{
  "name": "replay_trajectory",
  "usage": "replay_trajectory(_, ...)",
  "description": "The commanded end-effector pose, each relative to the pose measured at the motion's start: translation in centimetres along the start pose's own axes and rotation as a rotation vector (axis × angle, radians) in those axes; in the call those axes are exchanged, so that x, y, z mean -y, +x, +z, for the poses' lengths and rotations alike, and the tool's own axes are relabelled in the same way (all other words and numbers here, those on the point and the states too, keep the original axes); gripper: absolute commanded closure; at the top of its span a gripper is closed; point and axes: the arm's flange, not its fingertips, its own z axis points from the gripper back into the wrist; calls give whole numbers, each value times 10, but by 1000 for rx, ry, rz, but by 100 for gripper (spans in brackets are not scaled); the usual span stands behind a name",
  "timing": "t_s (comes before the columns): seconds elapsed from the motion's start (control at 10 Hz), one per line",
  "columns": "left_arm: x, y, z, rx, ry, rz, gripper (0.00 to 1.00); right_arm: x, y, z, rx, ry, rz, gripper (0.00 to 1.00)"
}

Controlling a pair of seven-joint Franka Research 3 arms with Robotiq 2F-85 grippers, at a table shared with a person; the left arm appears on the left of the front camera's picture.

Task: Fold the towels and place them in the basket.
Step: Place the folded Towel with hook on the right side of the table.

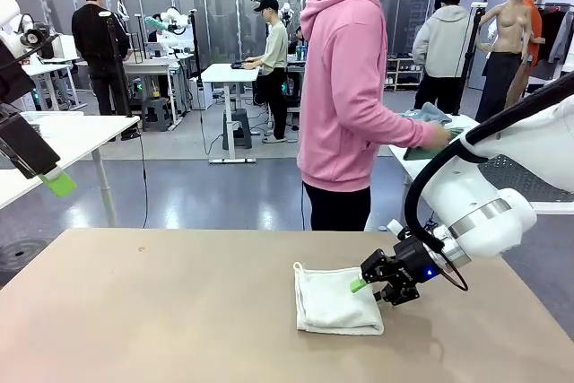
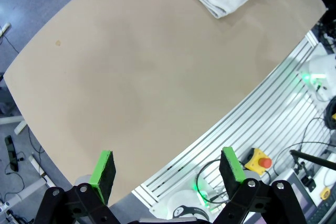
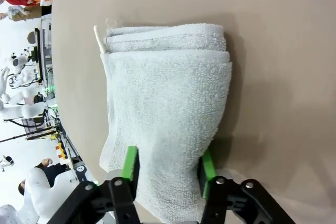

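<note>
Front view first: the towel [image 1: 336,300] lies folded on the table [image 1: 161,311], right of the middle and nearer the far edge. My right gripper [image 1: 362,284] comes in low from the right and meets the towel's right end. On the right wrist view the towel runs away from the camera in stacked folds, its loop tag at the far corner, and both green pads [image 3: 132,167] press its near end from either side, so I read that as a grasp on the towel. The bare tabletop lies all round it, and nothing stands between it and the far edge.

My left gripper [image 1: 59,184] hangs high at the left, off the table's side. On the left wrist view its jaws stand wide apart with nothing between them, looking down on the table's near edge, the slotted metal rails below it, loose cables and a red button [image 2: 264,160] on a yellow box.

Across the table a person [image 1: 345,87] in a pink hoodie stands turned to the right, one hand [image 1: 437,137] on a pile of cloths [image 1: 421,118] on a side table. Behind my right arm, a dark mesh thing [image 1: 516,177] sits on that same side table. The arm covers part of it, and I cannot tell whether it is a container or what it holds.
</note>
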Motion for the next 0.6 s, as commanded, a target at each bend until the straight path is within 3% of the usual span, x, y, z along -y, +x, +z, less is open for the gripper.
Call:
replay_trajectory(0.0, 0, 0, -1, 15, 8, -6, 0, -5, 2, -4, 13, 14, 1, 100)
replay_trajectory(0.5, 0, 0, -1, 15, 8, -6, 0, -12, -6, -2, 23, -10, -9, 100)
